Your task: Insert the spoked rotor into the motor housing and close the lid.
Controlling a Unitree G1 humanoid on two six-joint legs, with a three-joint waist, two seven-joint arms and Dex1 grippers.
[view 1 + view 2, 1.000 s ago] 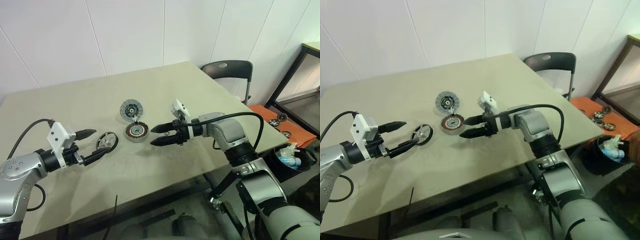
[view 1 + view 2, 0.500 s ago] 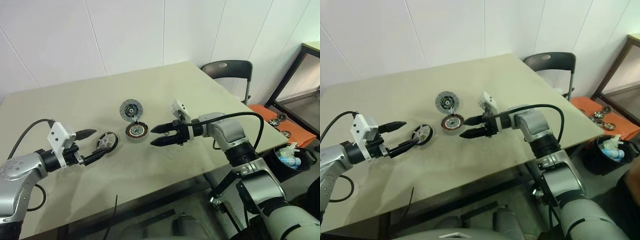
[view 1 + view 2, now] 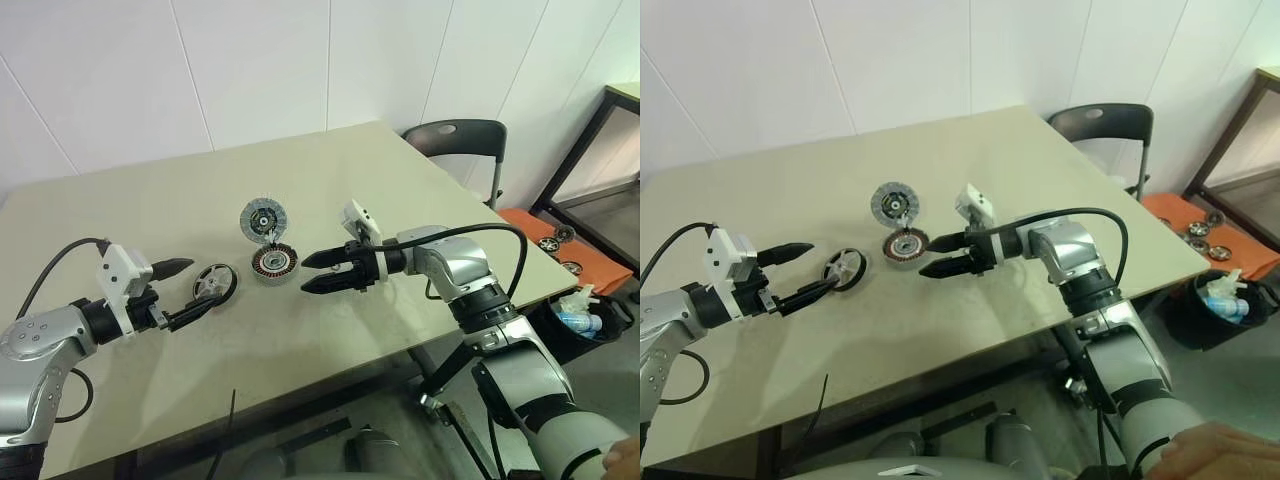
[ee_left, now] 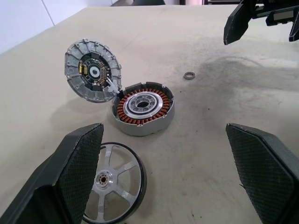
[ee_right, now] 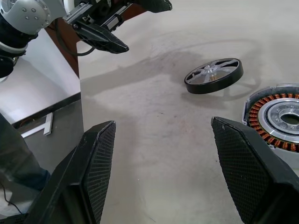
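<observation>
We work over a beige desk (image 3: 200, 200), which carries all three parts.

The left gripper (image 3: 192, 290) hovers with its jaws spread and empty. The right gripper (image 3: 318, 272) hovers likewise, jaws spread, holding nothing.

The motor housing (image 4: 143, 108) rests flat on the desk, windings up, between the two sets of jaws and just ahead of the right pair. The lid (image 4: 92, 70) stands tilted on edge beyond the housing, leaning against its far rim, so the housing is open.

The spoked rotor (image 3: 214, 283) lies just beyond the left jaws, near the housing but apart from it. In the right wrist view it appears slightly tipped, one edge raised off the desk.

We judge the task to be at its first step: the approach to the rotor, with nothing yet grasped or inserted. The next move calls for the left jaws to advance, straddle the rim of the rotor and close on it. The thin rim and open gaps between spokes leave little to grip, so alignment matters.

A small metal ring (image 4: 189, 74) lies loose on the desk near the right jaws; we cannot tell what it is. The near side of the rotor is cut off in the left wrist view.
</observation>
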